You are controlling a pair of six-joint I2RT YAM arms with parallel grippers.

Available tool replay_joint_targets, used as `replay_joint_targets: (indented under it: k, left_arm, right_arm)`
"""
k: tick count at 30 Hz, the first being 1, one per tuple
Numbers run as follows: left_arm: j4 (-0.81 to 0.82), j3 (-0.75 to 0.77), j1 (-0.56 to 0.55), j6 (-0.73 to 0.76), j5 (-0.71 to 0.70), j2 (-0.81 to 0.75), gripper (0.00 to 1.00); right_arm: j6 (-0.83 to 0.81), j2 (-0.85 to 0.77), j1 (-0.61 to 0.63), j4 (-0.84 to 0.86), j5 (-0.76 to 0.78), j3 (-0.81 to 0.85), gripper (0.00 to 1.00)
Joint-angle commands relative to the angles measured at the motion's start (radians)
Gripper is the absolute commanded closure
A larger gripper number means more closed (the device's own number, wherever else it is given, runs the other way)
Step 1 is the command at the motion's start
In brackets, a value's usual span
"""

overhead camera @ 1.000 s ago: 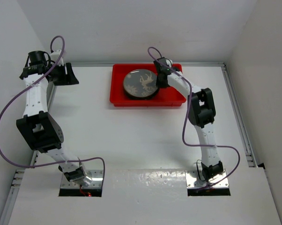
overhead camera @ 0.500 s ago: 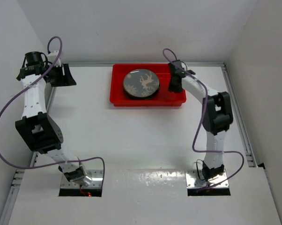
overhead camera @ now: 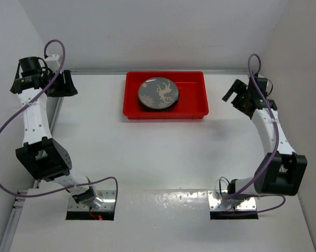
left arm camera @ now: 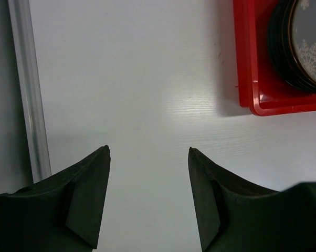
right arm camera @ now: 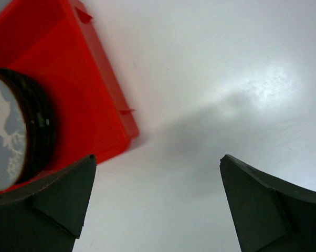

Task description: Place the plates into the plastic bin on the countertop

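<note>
The plastic bin (overhead camera: 193, 88) is a red tray at the back middle of the white countertop (overhead camera: 147, 152). In its left half lies a stack of plates (overhead camera: 158, 93); the top one is dark grey with a white reindeer and snowflake pattern. My right gripper (overhead camera: 234, 98) hangs right of the bin, open and empty. The right wrist view shows the bin's corner (right arm camera: 95, 68) and the plates (right arm camera: 6, 131) to the left of these jaws (right arm camera: 158, 157). My left gripper (overhead camera: 63, 85) is far left of the bin, open with nothing in it (left arm camera: 148, 149). Its view catches the bin (left arm camera: 247, 63) and plates (left arm camera: 305, 47) at upper right.
A metal rail (left arm camera: 27, 89) runs along the countertop's left edge, and another rail (overhead camera: 268, 131) runs along the right edge. White walls close in the back and both sides. The arm bases (overhead camera: 90, 202) sit at the near edge.
My right gripper has opened and swung out of the bin to the right, away from the plates. The stack stays in the bin. The left arm has drifted slightly left.
</note>
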Motion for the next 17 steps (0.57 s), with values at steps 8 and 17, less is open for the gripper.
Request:
replay_joint_targets:
  k: [8, 17]
  left_arm:
    - [-0.01, -0.027, 0.018, -0.024, -0.028, -0.102, 0.37]
    - [-0.019, -0.066, 0.018, -0.024, -0.059, -0.165, 0.37]
  right_arm:
    - [-0.018, -0.116, -0.103, -0.023, -0.133, -0.115, 0.0]
    - [-0.013, -0.168, -0.143, 0.077, -0.288, -0.196, 0.0]
